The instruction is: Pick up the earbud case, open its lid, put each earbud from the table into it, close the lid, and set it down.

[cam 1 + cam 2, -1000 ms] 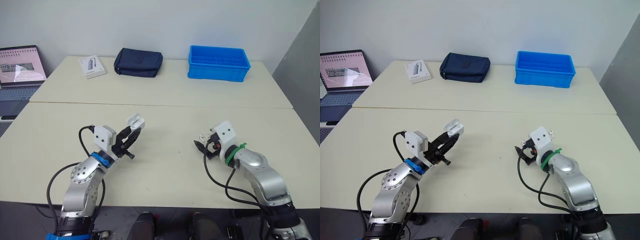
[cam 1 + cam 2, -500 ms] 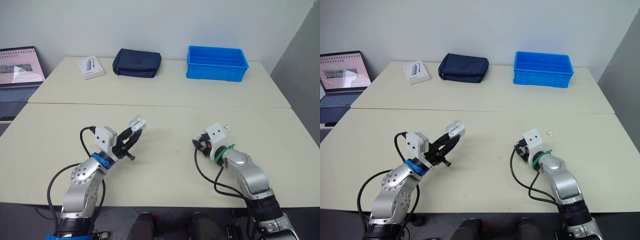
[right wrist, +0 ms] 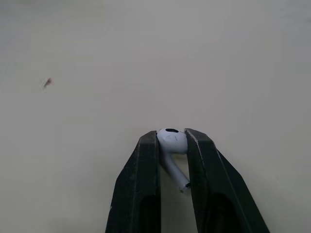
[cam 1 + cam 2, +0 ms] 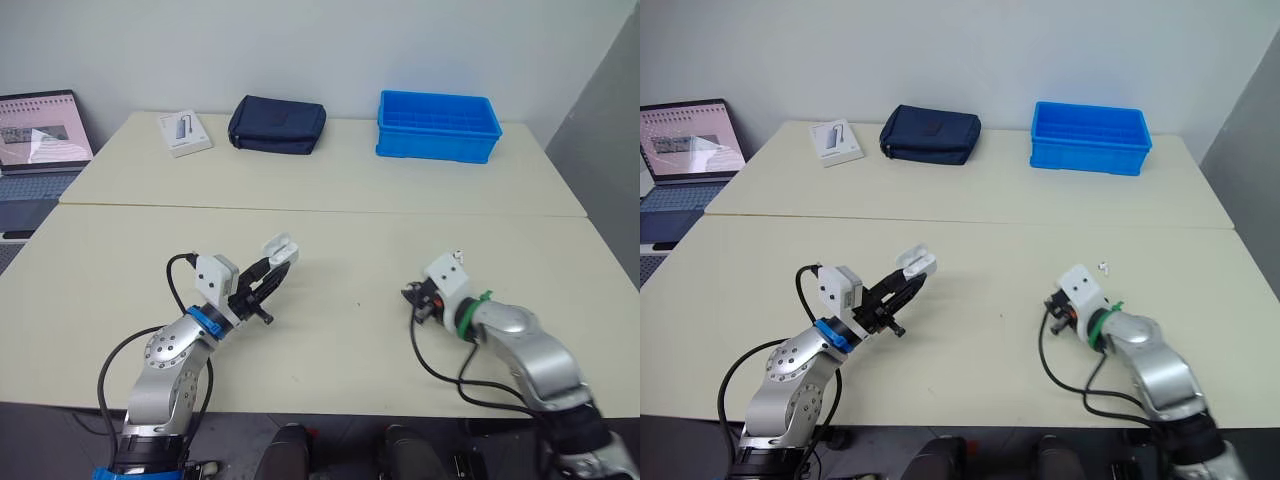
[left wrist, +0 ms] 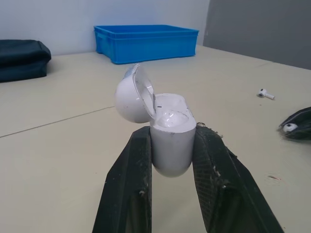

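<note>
Surface [image 4: 340, 240]: beige, blue bin [image 4: 438, 125] at back; loose earbud [image 4: 1102, 266] lies on the right.
Left fingers [image 5: 127, 194]: clamped on case [image 5: 170, 145], lid [image 5: 132, 94] open.
Right fingers [image 3: 141, 194]: pinching held earbud [image 3: 172, 141].

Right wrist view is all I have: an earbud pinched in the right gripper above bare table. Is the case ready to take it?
Observer: Yes. The left gripper holds the earbud case off the table, with its lid flipped open.
Operator: Which way is it from me?
Observer: To the robot's left of the right gripper and its earbud, a little farther from the robot.
Operator: And the other one?
Observer: The second earbud lies on the table just past the right wrist, on the side away from the case.
</note>
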`<move>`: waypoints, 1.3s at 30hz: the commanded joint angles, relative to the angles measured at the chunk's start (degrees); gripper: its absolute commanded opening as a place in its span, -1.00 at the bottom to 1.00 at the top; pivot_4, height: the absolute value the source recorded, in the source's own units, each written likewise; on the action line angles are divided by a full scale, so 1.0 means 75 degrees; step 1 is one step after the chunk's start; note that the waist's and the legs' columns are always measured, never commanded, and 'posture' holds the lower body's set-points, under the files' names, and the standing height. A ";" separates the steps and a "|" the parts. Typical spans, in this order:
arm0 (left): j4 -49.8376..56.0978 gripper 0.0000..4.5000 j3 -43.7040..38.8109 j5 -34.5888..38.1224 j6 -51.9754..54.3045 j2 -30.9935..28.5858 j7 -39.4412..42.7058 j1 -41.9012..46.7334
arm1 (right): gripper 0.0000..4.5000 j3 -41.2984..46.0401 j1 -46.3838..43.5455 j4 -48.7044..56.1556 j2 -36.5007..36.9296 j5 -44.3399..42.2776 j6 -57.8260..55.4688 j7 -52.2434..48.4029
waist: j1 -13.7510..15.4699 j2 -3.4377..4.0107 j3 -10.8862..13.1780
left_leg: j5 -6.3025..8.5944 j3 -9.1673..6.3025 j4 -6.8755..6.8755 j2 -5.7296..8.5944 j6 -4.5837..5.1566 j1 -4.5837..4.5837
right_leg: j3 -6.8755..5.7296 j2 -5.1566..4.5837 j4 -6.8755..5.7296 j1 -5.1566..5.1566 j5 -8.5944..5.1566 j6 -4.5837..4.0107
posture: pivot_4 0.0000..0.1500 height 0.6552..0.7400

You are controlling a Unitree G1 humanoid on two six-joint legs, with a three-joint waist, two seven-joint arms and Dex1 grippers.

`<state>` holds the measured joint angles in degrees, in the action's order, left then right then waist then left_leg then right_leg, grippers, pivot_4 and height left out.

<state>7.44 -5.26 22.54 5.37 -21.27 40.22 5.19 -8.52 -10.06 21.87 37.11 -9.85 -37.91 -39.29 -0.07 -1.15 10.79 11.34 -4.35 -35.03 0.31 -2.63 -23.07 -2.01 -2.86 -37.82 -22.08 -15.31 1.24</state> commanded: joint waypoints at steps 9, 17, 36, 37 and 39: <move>0.0673 -0.65 0.0148 0.0108 0.0100 -0.0085 0.0148 -0.0132 | -0.82 0.0673 0.0739 -0.1265 0.3129 -0.0395 0.3627 -0.4181 | -0.0011 -0.0005 0.0003 | 0.0000 0.0010 0.0000 -0.0007 0.0000 0.0011 | 0.0002 0.0003 0.0002 0.0008 0.0000 0.0000 | 1.00 1.00; 0.1019 -0.65 0.0176 0.0117 0.0259 -0.0133 0.0133 -0.0406 | -0.82 0.0051 0.0086 -0.2888 0.3221 0.0331 0.5072 -0.5113 | 0.0004 -0.0006 0.0004 | 0.0000 0.0009 -0.0001 -0.0006 -0.0001 0.0011 | 0.0003 0.0003 0.0003 0.0009 0.0000 0.0000 | 1.00 1.00; 0.1199 -0.65 0.0273 0.0092 0.0393 -0.0087 0.0075 -0.0567 | 0.54 0.0305 -0.0384 -0.3207 0.3103 0.0076 0.5148 -0.5234 | 0.0054 -0.0007 0.0003 | 0.0000 0.0002 -0.0003 -0.0003 -0.0002 0.0023 | 0.0001 -0.0007 0.0018 0.0037 0.0001 0.0001 | 1.00 1.00; 0.1190 -0.65 0.0281 0.0088 0.0386 -0.0081 0.0073 -0.0566 | 0.54 0.0405 -0.0322 -0.2961 0.3199 0.0004 0.5005 -0.5246 | 0.0057 -0.0006 0.0004 | 0.0000 0.0002 -0.0003 -0.0003 -0.0002 0.0023 | 0.0001 -0.0007 0.0016 0.0035 0.0001 0.0001 | 1.00 1.00; 0.1187 -0.65 0.0295 0.0091 0.0380 -0.0077 0.0062 -0.0569 | 0.54 0.0681 -0.0112 -0.2216 0.3453 -0.0160 0.4496 -0.5219 | 0.0067 -0.0001 0.0006 | 0.0000 0.0002 -0.0003 -0.0003 -0.0002 0.0020 | 0.0000 -0.0007 0.0016 0.0032 0.0001 0.0001 | 1.00 1.00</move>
<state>13.84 -2.91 22.55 8.58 -21.70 40.68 0.64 -6.90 -11.21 0.60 61.01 -8.96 -1.75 -78.54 0.43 -1.15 10.84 11.34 -4.33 -35.04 0.28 -2.64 -22.94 -2.01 -2.91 -37.71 -21.87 -15.30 1.25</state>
